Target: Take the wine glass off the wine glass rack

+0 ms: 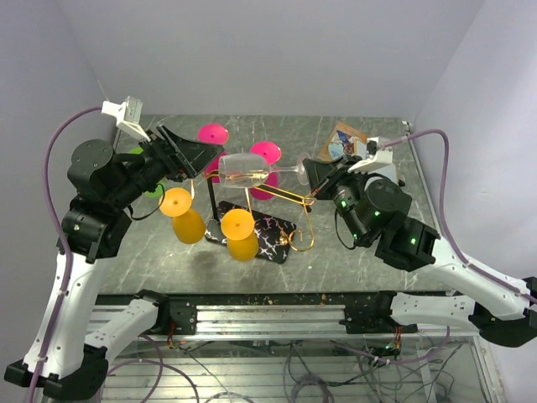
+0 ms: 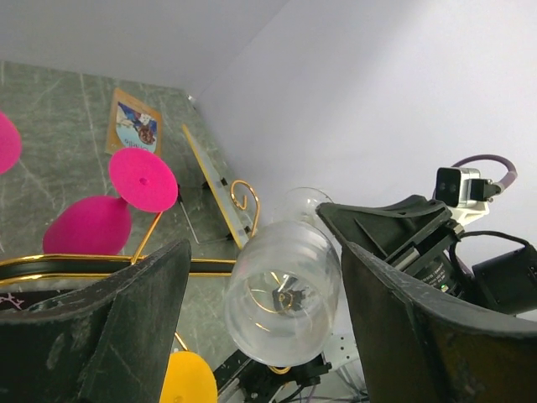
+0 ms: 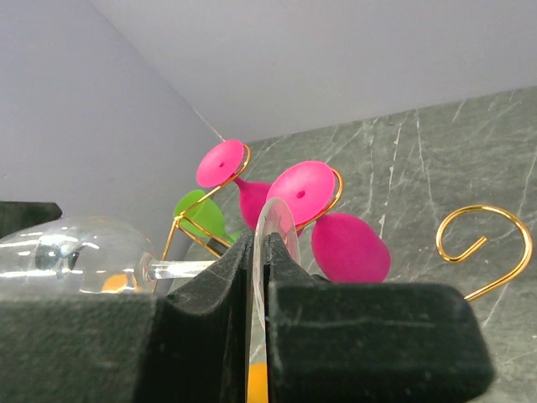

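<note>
Grey marbled tabletop point(image 1: 151, 256) boxed in by pale walls, with two black-and-white robot arms reaching in from the near edge. A clear, thin-walled wine glass point(image 1: 246, 170) lies on its side in the air between the arms. It is just above the gold wire rack point(image 1: 285, 197), which has scroll hooks and a black patterned base. The right gripper point(image 3: 258, 281) is pressed together on the glass's flat round foot point(image 3: 274, 220), pinching it edge-on. The left gripper point(image 1: 208, 161) is spread wide just short of the bowl's rim, with a gap showing on at least one side. Pink goblets point(image 1: 213, 133) and orange goblets point(image 1: 178, 204) hang on the rack close by. The glass looks light, rigid, slick and breakable. A pinch on the thin foot alone could let it swivel, so cradling the bowl gently, without squeezing, seems the safer second hold.
</note>
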Controlling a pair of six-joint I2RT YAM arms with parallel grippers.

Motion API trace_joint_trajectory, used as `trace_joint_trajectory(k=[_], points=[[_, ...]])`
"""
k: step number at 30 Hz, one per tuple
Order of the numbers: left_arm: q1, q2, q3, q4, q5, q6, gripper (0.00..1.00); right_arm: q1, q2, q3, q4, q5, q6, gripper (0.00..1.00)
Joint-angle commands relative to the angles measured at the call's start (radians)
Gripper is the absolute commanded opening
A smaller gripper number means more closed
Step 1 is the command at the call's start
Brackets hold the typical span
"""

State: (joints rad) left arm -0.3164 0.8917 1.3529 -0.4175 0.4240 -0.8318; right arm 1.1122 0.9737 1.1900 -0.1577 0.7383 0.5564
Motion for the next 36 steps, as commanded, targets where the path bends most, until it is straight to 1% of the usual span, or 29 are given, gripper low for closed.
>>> trace_joint_trajectory(k=[1,5,7,11,15,20,22,25,30,34,36], points=[[-0.01,0.031,-0.007,0.06,0.093,-0.002,0.82,0.002,0.022,0.013,0.08,0.088,0.054,0.0],[-0.01,0.01,-0.017,0.036,0.03,0.018,0.86,0.002,0.026,0.007,0.107,0.128,0.069,0.0],[-0.009,0.008,-0.008,0.018,0.009,0.026,0.86,0.003,0.007,-0.014,0.138,0.143,0.07,0.0],[-0.009,-0.005,-0.04,0.045,0.011,-0.004,0.84,0.002,-0.038,-0.065,0.208,0.172,0.047,0.0],[-0.01,0.005,-0.056,0.055,0.025,-0.016,0.82,0.002,-0.065,-0.098,0.286,0.145,-0.006,0.0],[-0.01,0.047,-0.031,0.059,0.08,-0.002,0.73,0.002,-0.061,-0.095,0.342,0.093,-0.056,0.0],[-0.009,0.057,-0.029,0.06,0.101,0.004,0.71,0.002,-0.049,-0.091,0.35,0.073,-0.066,0.0],[-0.009,0.079,-0.024,0.052,0.135,0.013,0.62,0.003,-0.029,-0.078,0.357,0.041,-0.076,0.0],[-0.009,0.088,-0.034,0.061,0.168,0.007,0.52,0.002,-0.013,-0.089,0.392,0.004,-0.086,0.0],[-0.009,0.094,-0.034,0.052,0.187,0.012,0.38,0.002,0.001,-0.089,0.404,-0.003,-0.096,0.0],[-0.01,0.095,-0.032,0.054,0.199,0.014,0.35,0.002,0.007,-0.086,0.408,-0.002,-0.102,0.0]])
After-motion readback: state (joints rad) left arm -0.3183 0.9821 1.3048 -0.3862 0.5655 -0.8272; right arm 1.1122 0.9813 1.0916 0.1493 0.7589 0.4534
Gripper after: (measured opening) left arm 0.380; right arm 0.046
